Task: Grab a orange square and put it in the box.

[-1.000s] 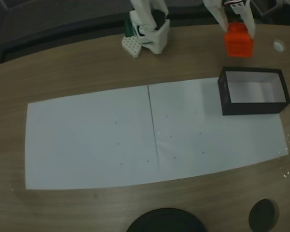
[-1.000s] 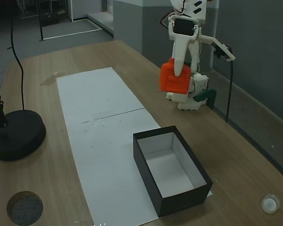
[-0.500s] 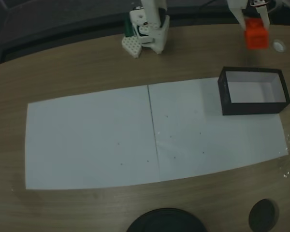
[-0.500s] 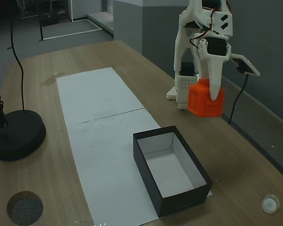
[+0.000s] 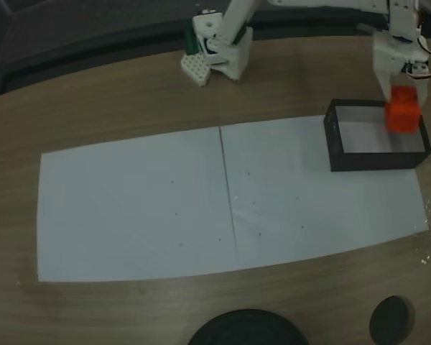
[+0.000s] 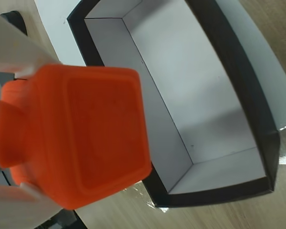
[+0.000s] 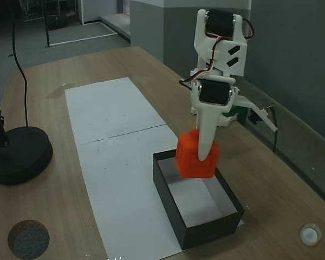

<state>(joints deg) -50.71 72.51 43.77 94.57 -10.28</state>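
Note:
The orange square [image 5: 403, 116] [image 7: 195, 157] [image 6: 86, 131] is a rounded orange-red cube hanging in the air, with my gripper [image 5: 402, 108] [image 7: 201, 154] shut on it. It hangs just above the box [image 5: 335, 144] [image 7: 206, 230] [image 6: 257, 119], a shallow black-walled box with a white inside. In a fixed view the cube hangs over the box's far end. In the wrist view the cube covers the left half and the box's white floor lies open to its right. A white finger [image 7: 206, 130] runs down the cube's front.
The box stands on a long white paper sheet [image 5: 165, 208] [image 7: 114, 119] on the wooden table. The arm's white base [image 5: 219, 50] stands at the table's back edge. Black round discs [image 5: 244, 329] [image 7: 19, 157] and a small white cap [image 7: 310, 235] lie near the edges.
The arm has swung the cube from near the table's back edge over and down to the box. The grip on the cube has held throughout.

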